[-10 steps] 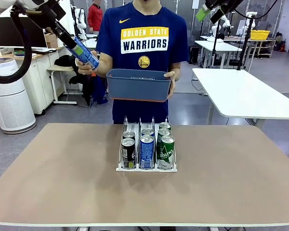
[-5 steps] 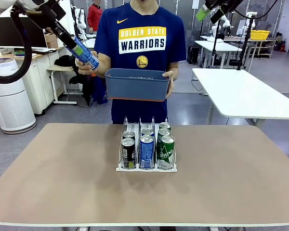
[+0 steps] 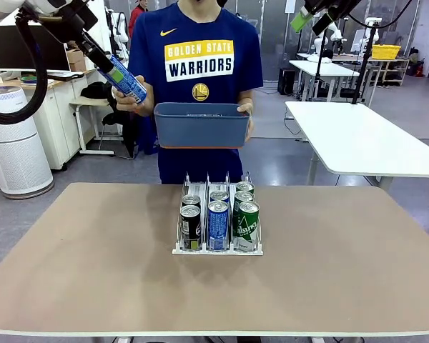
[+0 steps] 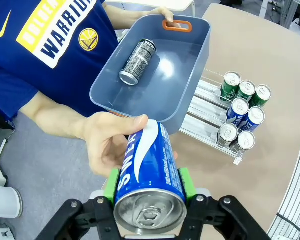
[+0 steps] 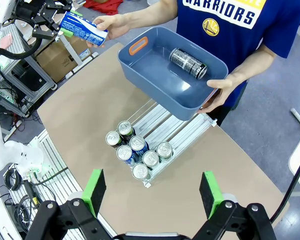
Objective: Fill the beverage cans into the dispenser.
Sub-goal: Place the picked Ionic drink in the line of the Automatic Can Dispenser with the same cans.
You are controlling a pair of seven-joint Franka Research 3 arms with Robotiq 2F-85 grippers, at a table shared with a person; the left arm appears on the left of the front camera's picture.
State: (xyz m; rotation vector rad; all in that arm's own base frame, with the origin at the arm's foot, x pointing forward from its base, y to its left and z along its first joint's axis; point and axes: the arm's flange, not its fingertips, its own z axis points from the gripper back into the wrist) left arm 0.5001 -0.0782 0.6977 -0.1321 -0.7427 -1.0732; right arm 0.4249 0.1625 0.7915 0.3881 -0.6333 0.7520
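My left gripper (image 3: 104,63) is raised at the far left, shut on a blue can (image 3: 126,82) that tilts toward the person. The person's hand (image 4: 107,142) holds that can's (image 4: 149,172) far end, while green pads (image 4: 111,182) clamp its sides. The dispenser (image 3: 218,251) stands mid-table with several green, blue and black cans (image 3: 218,218) at the front of its three lanes. Its rear lanes (image 5: 177,127) are bare. My right gripper (image 5: 152,192) hangs open high above the table, holding nothing.
The person stands at the far edge and holds a blue-grey tub (image 3: 201,132) with one hand above the dispenser's back. A black can (image 4: 138,61) lies inside the tub (image 4: 187,95). Bare tabletop (image 3: 79,257) spreads on both sides of the dispenser.
The person has shifted a little to the left and lifted the tub slightly. Both arms and the blue can have stayed where they were.
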